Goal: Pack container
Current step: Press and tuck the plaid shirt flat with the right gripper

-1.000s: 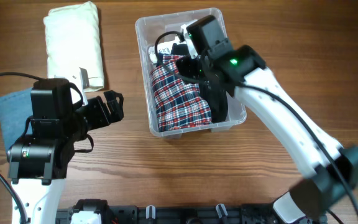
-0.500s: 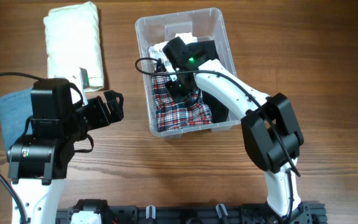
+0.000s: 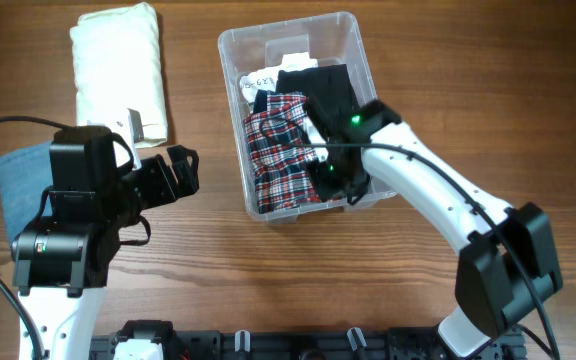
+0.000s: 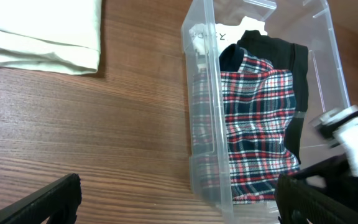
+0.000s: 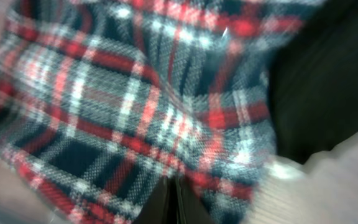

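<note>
The clear plastic container stands at the table's upper middle, its near wall close in the left wrist view. Inside lie a red, white and navy plaid cloth and a black garment. My right gripper is down inside the container, shut, its tips against the plaid cloth, with the black garment just to the right. My left gripper hangs open over bare wood left of the container, its jaws wide with nothing between them.
A folded cream cloth lies at the upper left. A blue cloth sits at the left edge, partly under my left arm. A white label shows at the container's far end.
My right gripper closed inside the container and moved from the plaid cloth's far end toward its near right side. The right arm swung round. The left arm stayed still.
</note>
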{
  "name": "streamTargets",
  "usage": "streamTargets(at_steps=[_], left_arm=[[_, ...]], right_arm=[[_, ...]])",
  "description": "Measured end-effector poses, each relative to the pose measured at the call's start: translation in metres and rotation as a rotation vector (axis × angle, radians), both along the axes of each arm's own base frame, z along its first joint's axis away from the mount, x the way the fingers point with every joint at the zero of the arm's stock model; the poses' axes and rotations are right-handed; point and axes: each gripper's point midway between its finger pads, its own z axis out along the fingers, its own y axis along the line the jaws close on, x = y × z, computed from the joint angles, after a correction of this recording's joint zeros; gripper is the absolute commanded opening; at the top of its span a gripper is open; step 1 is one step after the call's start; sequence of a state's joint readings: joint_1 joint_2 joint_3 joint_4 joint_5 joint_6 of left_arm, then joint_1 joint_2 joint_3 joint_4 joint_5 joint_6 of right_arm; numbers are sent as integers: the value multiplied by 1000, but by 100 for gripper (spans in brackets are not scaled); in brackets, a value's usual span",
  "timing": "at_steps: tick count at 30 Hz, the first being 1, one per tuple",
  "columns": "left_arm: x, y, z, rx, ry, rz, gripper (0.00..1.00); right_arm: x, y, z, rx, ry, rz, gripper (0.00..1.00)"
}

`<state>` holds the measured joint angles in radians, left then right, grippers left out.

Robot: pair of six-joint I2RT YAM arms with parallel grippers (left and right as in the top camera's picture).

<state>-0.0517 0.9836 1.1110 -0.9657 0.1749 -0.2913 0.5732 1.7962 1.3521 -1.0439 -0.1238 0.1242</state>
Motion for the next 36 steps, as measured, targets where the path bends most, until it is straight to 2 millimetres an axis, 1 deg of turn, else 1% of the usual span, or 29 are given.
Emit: streamTargets(at_steps=[2, 4, 5, 6, 7, 8, 10, 12, 13, 14, 16, 17, 18, 19, 20, 22, 23, 24, 25, 26, 27, 29, 32, 33, 34, 35, 36], left_arm=[[0, 0, 0, 0, 0, 0, 100], [0, 0, 0, 0, -1, 0, 100], [0, 0, 0, 0, -1, 0, 100], [0, 0, 0, 0, -1, 0, 100], [0, 0, 0, 0, -1, 0, 100], [0, 0, 0, 0, -1, 0, 100], [0, 0, 0, 0, -1, 0, 100], [0, 0, 0, 0, -1, 0, 100], [0, 0, 0, 0, -1, 0, 100], [0, 0, 0, 0, -1, 0, 100], [0, 0, 0, 0, -1, 0, 100], [0, 0, 0, 0, -1, 0, 100], [0, 0, 0, 0, -1, 0, 100], [0, 0, 0, 0, -1, 0, 100], [0, 0, 0, 0, -2, 0, 100], [0, 0, 0, 0, -2, 0, 100], [0, 0, 0, 0, -2, 0, 100], [0, 0, 0, 0, -1, 0, 100], [0, 0, 0, 0, -1, 0, 100], [0, 0, 0, 0, 0, 0, 100], [0, 0, 0, 0, -2, 0, 100], [0, 0, 0, 0, -1, 0, 100], [0, 0, 0, 0, -1, 0, 100], [0, 0, 0, 0, -1, 0, 100], [0, 0, 0, 0, -1, 1, 100], [0, 0, 0, 0, -1, 0, 100], [0, 0, 0, 0, -2, 1, 100]], right_arm=[[0, 1, -23, 19, -16, -5, 5], [-4, -1, -39, 28, -16, -5, 5], [-4, 0, -40, 32, -20, -8, 6], [-1, 6, -39, 61, -26, -13, 8], [0, 13, -37, 101, -24, -23, 8], [1, 26, -34, 161, -15, -57, 6], [1, 40, -30, 214, -1, -112, 6], [-1, 45, -28, 221, 8, -138, 8], [5, 48, -20, 224, -10, -144, 10], [18, 51, -6, 231, -59, -144, 14], [61, 61, 54, 265, -272, -120, 13], [91, 67, 113, 305, -461, -98, 13], [100, 67, 136, 319, -533, -96, 13], [107, 65, 146, 312, -575, -97, 13], [111, 63, 137, 291, -565, -101, 13], [126, 57, 84, 204, -484, -119, 14], [130, 49, 29, 125, -385, -129, 15], [129, 42, -12, 73, -304, -135, 16], [134, 42, -23, 82, -272, -142, 17], [132, 41, -18, 98, -249, -146, 18], [131, 41, -21, 104, -234, -147, 19], [129, 41, -19, 117, -214, -147, 20], [121, 34, 0, 105, -213, -147, 28], [122, 29, 19, 99, -258, -154, 32], [131, 19, 72, 136, -392, -183, 34], [133, 12, 103, 161, -463, -202, 42], [131, -10, 156, 203, -576, -247, 44]])
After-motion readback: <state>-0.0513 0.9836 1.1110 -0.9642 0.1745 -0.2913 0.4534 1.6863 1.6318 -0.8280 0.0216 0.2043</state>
